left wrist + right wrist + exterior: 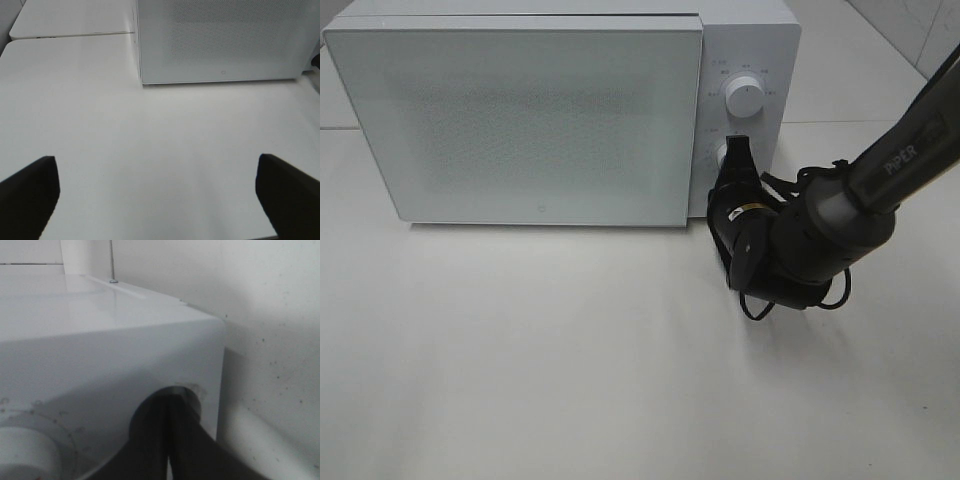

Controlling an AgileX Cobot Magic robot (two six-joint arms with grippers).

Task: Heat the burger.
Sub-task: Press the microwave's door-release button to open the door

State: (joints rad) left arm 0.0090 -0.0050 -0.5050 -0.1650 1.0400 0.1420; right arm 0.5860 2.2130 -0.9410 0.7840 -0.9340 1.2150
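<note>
The burger is out of view. A white microwave [520, 110] stands at the back of the table with its door closed; the left wrist view shows its front [225, 40]. My right gripper [735, 152] is shut, and its joined fingertips [172, 402] press against the lower knob [192, 392] of the control panel. The upper knob [745, 97] is free. My left gripper [160, 200] hovers open over bare tabletop in front of the microwave, with nothing between its fingers [27, 195]. It does not show in the exterior high view.
The white table [570, 380] spreads in front of the microwave. A second tabletop [65, 22] adjoins it behind a seam. The right arm [880, 180] reaches in from the upper right, with a cable looped under its wrist [760, 305]. A wall [270, 315] stands beside the microwave.
</note>
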